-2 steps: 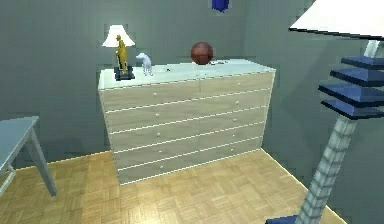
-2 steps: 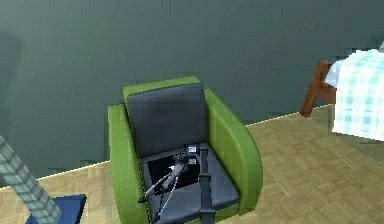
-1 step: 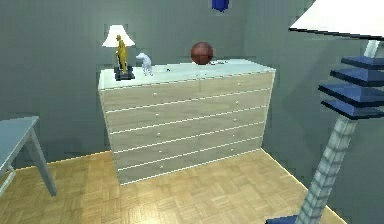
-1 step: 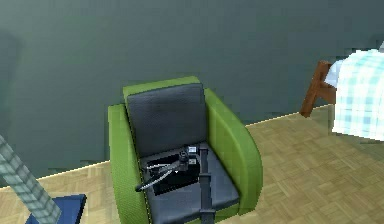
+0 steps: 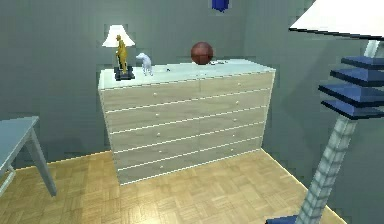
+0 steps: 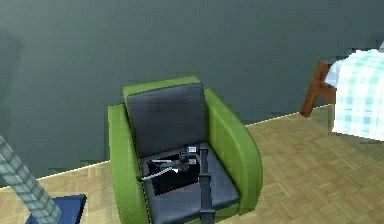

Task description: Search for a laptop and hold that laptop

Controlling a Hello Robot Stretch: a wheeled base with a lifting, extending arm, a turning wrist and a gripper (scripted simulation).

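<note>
A green armchair (image 6: 235, 140) with a dark grey seat and back stands against the grey wall in the arm side view. My arm (image 6: 206, 195) rises from the bottom edge over the seat. My gripper (image 6: 158, 171) reaches left above the seat cushion. A dark flat shape (image 6: 172, 185) lies on the seat at the gripper; I cannot tell what it is. I cannot tell whether the gripper holds anything.
A pale wooden dresser (image 5: 185, 115) stands ahead, bearing a white lamp (image 5: 118, 37), a gold statuette (image 5: 123, 58), a small white figure (image 5: 146, 64) and a reddish ball (image 5: 202, 52). A floor lamp (image 5: 335, 150) with blue shelves stands right, a table (image 5: 15, 140) left. A checked bed (image 6: 360, 90) lies beside the armchair.
</note>
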